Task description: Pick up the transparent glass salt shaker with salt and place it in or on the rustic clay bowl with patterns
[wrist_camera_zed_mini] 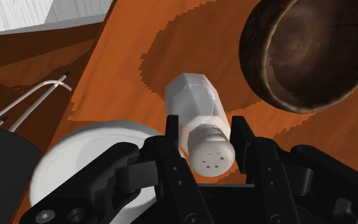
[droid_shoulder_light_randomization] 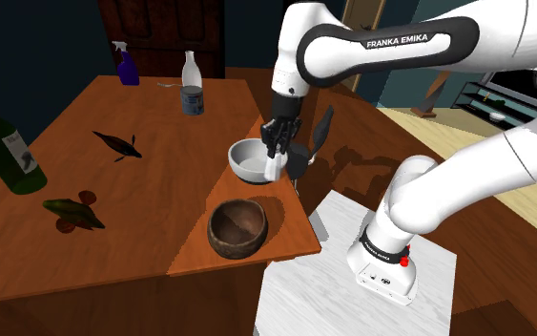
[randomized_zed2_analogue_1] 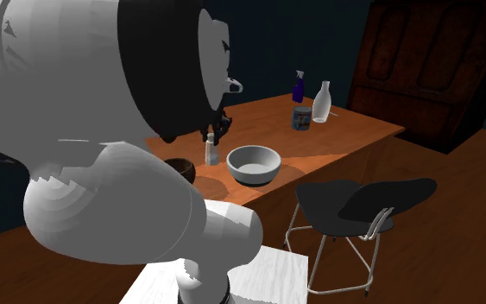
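A whitish salt shaker (wrist_camera_zed_mini: 196, 105) with a perforated cap stands upright on the orange-brown wooden table (droid_shoulder_light_randomization: 161, 143), close to a white bowl (droid_shoulder_light_randomization: 250, 162). My black gripper (wrist_camera_zed_mini: 206, 124) reaches down over the shaker, its fingers open on both sides of the cap, not yet closed on it. In the shoulder view the gripper (droid_shoulder_light_randomization: 276, 153) sits at the white bowl's right rim, with the shaker (droid_shoulder_light_randomization: 272, 170) under it. The brown clay bowl (droid_shoulder_light_randomization: 237, 227) rests empty near the table's front corner, a short way from the shaker. The second exterior view shows the shaker (randomized_zed2_analogue_1: 211, 153) and clay bowl (randomized_zed2_analogue_1: 180, 168) partly behind the arm.
A black chair (randomized_zed2_analogue_1: 362, 203) stands by the table edge beside the white bowl (randomized_zed2_analogue_1: 254, 164). Far back are a blue spray bottle (droid_shoulder_light_randomization: 125, 65) and a white bottle (droid_shoulder_light_randomization: 192, 84). A green bottle (droid_shoulder_light_randomization: 4, 143) and dark flat items (droid_shoulder_light_randomization: 73, 212) lie toward the shoulder view's left.
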You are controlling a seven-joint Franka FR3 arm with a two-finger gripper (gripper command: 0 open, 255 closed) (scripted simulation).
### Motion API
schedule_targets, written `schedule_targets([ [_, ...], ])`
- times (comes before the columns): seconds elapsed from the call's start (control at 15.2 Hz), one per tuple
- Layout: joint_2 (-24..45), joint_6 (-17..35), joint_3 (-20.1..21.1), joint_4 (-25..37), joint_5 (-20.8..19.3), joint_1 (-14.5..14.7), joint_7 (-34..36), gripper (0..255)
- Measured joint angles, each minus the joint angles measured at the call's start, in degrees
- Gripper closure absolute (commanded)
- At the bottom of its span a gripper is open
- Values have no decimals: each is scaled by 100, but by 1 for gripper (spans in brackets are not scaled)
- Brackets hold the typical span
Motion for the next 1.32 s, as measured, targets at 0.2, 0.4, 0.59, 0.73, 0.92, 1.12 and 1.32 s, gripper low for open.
schedule_targets([
  [0.2, -17, -234, -19, 218, -22, -8, 22, 255],
  [0.4, -47, -489, -47, 442, -47, -17, 39, 255],
  [0.59, -20, -600, 84, 603, 22, 46, 216, 255],
  [0.73, 51, -691, 269, 801, 111, 126, 459, 255],
  [0.92, 246, -697, 619, 1075, 260, 256, 885, 255],
  [1.12, 487, -749, 954, 1441, 365, 356, 1311, 255],
  [1.32, 757, -725, 1274, 1759, 427, 431, 1708, 255],
])
